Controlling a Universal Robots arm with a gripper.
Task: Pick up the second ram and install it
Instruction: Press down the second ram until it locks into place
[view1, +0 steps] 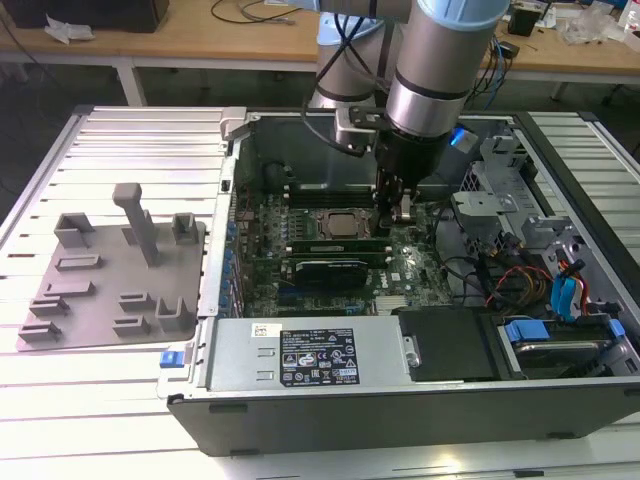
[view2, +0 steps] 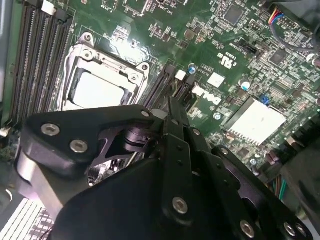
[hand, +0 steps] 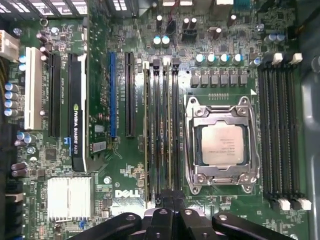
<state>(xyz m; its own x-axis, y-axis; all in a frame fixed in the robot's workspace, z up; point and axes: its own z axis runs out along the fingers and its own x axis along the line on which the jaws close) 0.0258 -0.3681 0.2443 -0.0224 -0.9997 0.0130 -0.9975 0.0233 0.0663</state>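
Item 1. Black two-fingered gripper (view1: 397, 212) on a grey robot arm, lowered into an open dark grey computer case (view1: 400, 420). In both wrist views its fingers (hand: 161, 212) are drawn together with no gap visible between them. They pinch nothing.

Item 2. Second ram (hand: 167, 125), a thin green circuit-board stick. It stands on edge in a black memory slot and runs straight away from the fingertips, with its near end directly under them. A similar stick (hand: 146, 125) stands two slots over, on the side away from the processor.

Item 3. Large green motherboard (hand: 135, 165), lying flat beneath the gripper.

Item 4. Square silver processor (hand: 222, 145) in a metal retention frame, just beside the occupied slots and close to the gripper.

Item 5. Four empty black memory slots (hand: 280, 130), beyond the processor from the gripper.

Item 6. Black graphics card (hand: 77, 115), farther from the gripper, opposite the processor.

Item 7. Ribbed silver heatsink (hand: 70, 197), near the gripper on the graphics-card side.

Item 8. Grey moulded parts tray (view1: 110, 280), outside the case and well apart from the gripper.
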